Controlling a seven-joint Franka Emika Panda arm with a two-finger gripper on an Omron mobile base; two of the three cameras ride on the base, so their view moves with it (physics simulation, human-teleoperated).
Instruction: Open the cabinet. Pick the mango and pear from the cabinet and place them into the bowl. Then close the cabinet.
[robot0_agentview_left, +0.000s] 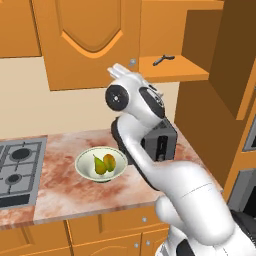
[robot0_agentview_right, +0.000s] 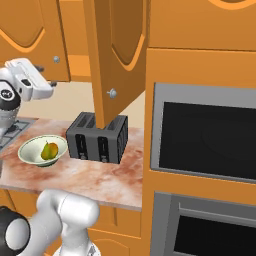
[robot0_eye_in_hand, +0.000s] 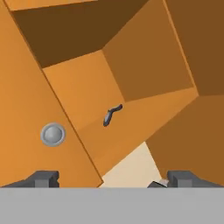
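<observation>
Reddish marble countertop (robot0_agentview_left: 65, 192) is seen beside a gas hob (robot0_agentview_left: 17, 167) at its left end. On it, near the middle, the bowl (robot0_agentview_left: 86, 165) is set, with the pear (robot0_agentview_left: 99, 165) and the mango (robot0_agentview_left: 109, 161) lying inside, touching each other. A black toaster (robot0_agentview_right: 97, 137) stands just beside the bowl, toward the counter's right end. Above, the cabinet (robot0_agentview_left: 90, 42) is noted with its right door (robot0_agentview_right: 117, 60) swung open and its left door shut. A small dark utensil (robot0_eye_in_hand: 112, 114) lies on the exposed shelf. The gripper (robot0_eye_in_hand: 113, 178) is held before the opening, fingers spread wide, nothing between them.
</observation>
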